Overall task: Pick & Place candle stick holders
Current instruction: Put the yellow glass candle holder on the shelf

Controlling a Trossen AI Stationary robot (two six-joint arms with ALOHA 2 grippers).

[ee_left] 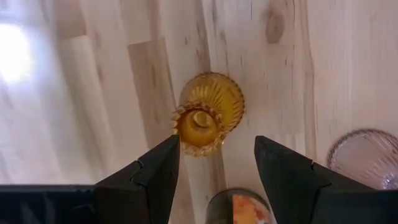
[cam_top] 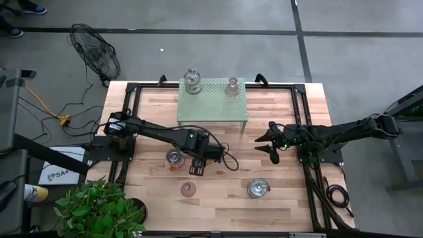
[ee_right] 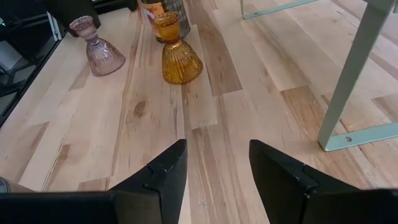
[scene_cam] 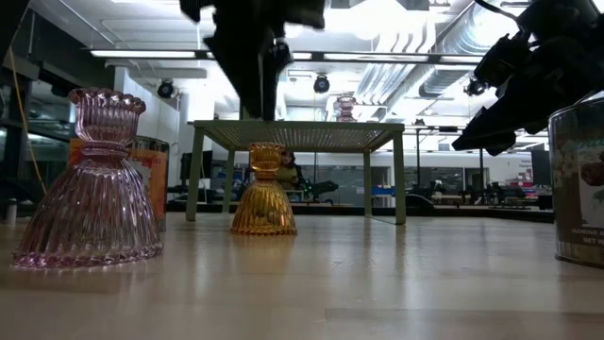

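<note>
An amber bell-shaped holder stands upright on its wide base on the table; it also shows in the low view and the right wrist view. My left gripper hangs open above it, fingers pointing down, and hides it in the high view. A jar-like holder with an orange label stands just left of it. A pink bell-shaped holder and a labelled can stand nearer the front edge. My right gripper is open and empty, in the air on the right.
A green perforated shelf stands at the table's far middle, with a clear jar and a pink bell-shaped holder on top. Black frame rails run along the table's left and right sides.
</note>
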